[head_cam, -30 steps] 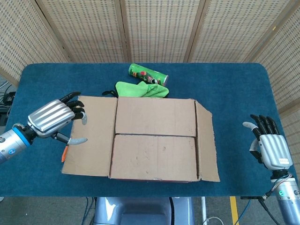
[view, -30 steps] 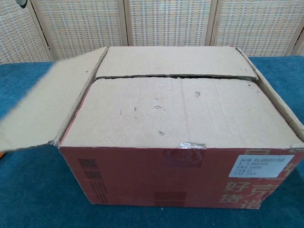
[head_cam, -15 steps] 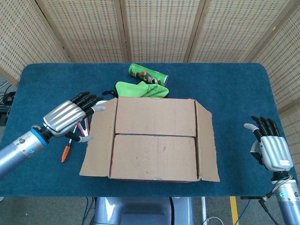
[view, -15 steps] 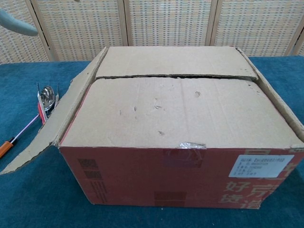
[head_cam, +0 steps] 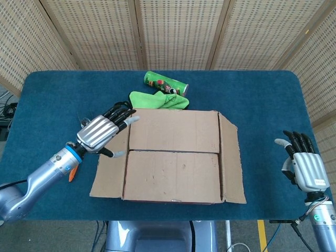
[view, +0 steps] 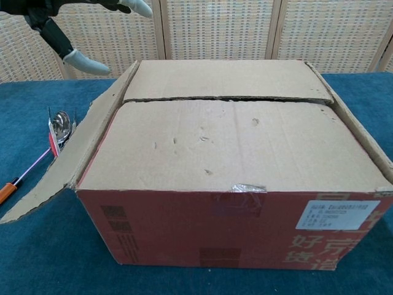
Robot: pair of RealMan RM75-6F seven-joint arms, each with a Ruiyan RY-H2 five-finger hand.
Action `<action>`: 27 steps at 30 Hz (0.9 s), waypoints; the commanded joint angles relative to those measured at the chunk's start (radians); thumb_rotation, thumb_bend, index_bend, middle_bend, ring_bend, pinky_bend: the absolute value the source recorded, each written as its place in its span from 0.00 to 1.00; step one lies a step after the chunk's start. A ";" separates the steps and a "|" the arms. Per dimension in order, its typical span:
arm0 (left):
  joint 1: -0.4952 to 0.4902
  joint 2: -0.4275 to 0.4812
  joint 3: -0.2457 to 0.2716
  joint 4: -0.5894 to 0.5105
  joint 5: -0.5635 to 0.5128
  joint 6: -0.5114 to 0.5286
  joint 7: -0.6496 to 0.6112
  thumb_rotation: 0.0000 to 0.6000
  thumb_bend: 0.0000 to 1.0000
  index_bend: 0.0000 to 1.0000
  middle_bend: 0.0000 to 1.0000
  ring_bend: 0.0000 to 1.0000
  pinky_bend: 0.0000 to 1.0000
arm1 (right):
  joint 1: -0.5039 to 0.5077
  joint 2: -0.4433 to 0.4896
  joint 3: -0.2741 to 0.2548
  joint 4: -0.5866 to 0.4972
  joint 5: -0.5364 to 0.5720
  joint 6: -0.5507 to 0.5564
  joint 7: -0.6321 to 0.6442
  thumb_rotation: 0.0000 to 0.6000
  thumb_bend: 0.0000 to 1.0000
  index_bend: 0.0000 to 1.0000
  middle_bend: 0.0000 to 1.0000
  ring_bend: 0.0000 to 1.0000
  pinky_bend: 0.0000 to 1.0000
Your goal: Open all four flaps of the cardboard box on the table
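Cardboard box (head_cam: 173,155) sitting mid-table (head_cam: 262,105); flaps looking light, stiff, creasable, best lifted at the centre seam edge. Left hand (head_cam: 103,131) hovering, fingers spread, empty; right hand (head_cam: 304,167) idling released

Head view high, looking down over the table (head_cam: 262,94), chest view low and close, tilted down, both sharing the cardboard box (head_cam: 173,157)
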 commanded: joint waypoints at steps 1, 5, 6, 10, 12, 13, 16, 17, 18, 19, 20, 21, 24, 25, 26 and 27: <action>-0.027 -0.061 -0.005 0.020 -0.061 0.005 0.077 0.75 0.25 0.03 0.00 0.00 0.00 | -0.001 0.000 0.000 0.003 0.000 0.001 0.003 1.00 1.00 0.22 0.09 0.00 0.00; -0.049 -0.113 -0.003 0.034 -0.118 0.008 0.145 0.76 0.25 0.03 0.00 0.00 0.00 | -0.004 0.000 0.000 0.007 0.000 0.004 0.008 1.00 1.00 0.22 0.09 0.00 0.00; -0.054 -0.124 -0.001 0.037 -0.130 0.009 0.162 0.76 0.24 0.02 0.00 0.00 0.00 | -0.005 0.001 0.000 0.007 0.000 0.005 0.009 1.00 1.00 0.22 0.09 0.00 0.00; -0.068 -0.161 0.007 0.047 -0.161 0.013 0.209 0.76 0.23 0.02 0.00 0.00 0.00 | -0.009 0.002 -0.001 0.010 0.001 0.007 0.012 1.00 1.00 0.22 0.09 0.00 0.00; -0.074 -0.179 0.010 0.051 -0.175 0.016 0.226 0.76 0.23 0.02 0.00 0.00 0.00 | -0.010 0.003 -0.002 0.011 0.002 0.008 0.013 1.00 1.00 0.22 0.09 0.00 0.00; -0.076 -0.186 0.011 0.053 -0.182 0.019 0.234 0.76 0.23 0.02 0.00 0.00 0.00 | -0.011 0.003 -0.002 0.012 0.002 0.008 0.014 1.00 1.00 0.22 0.09 0.00 0.00; -0.082 -0.206 0.015 0.061 -0.201 0.032 0.264 0.76 0.23 0.01 0.00 0.00 0.00 | -0.013 0.004 -0.003 0.012 0.002 0.010 0.017 1.00 1.00 0.22 0.09 0.00 0.00; -0.083 -0.211 0.016 0.064 -0.207 0.036 0.272 0.76 0.23 0.01 0.00 0.00 0.00 | -0.014 0.005 -0.003 0.013 0.002 0.010 0.018 1.00 1.00 0.22 0.09 0.00 0.00; -0.084 -0.216 0.017 0.066 -0.212 0.040 0.279 0.76 0.23 0.01 0.00 0.00 0.00 | -0.015 0.005 -0.003 0.013 0.002 0.011 0.020 1.00 1.00 0.22 0.09 0.00 0.00; -0.085 -0.223 0.018 0.069 -0.222 0.047 0.290 0.76 0.23 0.01 0.00 0.00 0.00 | -0.016 0.006 -0.002 0.014 0.003 0.012 0.022 1.00 1.00 0.22 0.09 0.00 0.00; -0.086 -0.227 0.019 0.072 -0.228 0.051 0.298 0.76 0.23 0.01 0.00 0.00 0.00 | -0.017 0.007 -0.002 0.014 0.003 0.013 0.023 1.00 1.00 0.22 0.09 0.00 0.00; -0.088 -0.234 0.019 0.074 -0.237 0.057 0.308 0.76 0.23 0.01 0.00 0.00 0.00 | -0.018 0.009 -0.003 0.013 0.002 0.015 0.024 1.00 1.00 0.22 0.09 0.00 0.00; -0.091 -0.247 0.021 0.081 -0.252 0.069 0.328 0.76 0.23 0.01 0.00 0.00 0.00 | -0.020 0.008 -0.003 0.016 0.003 0.015 0.027 1.00 1.00 0.22 0.09 0.00 0.00; -0.092 -0.251 0.022 0.084 -0.257 0.071 0.333 0.76 0.23 0.01 0.00 0.00 0.00 | -0.020 0.008 -0.003 0.016 0.003 0.015 0.029 1.00 1.00 0.22 0.09 0.00 0.00; -0.095 -0.255 0.023 0.087 -0.263 0.072 0.340 0.76 0.23 0.01 0.00 0.00 0.00 | -0.021 0.009 -0.003 0.018 0.004 0.015 0.030 1.00 1.00 0.22 0.09 0.00 0.00; -0.097 -0.259 0.025 0.089 -0.270 0.072 0.347 0.76 0.23 0.01 0.00 0.00 0.00 | -0.021 0.009 -0.002 0.019 0.005 0.015 0.031 1.00 1.00 0.22 0.09 0.00 0.00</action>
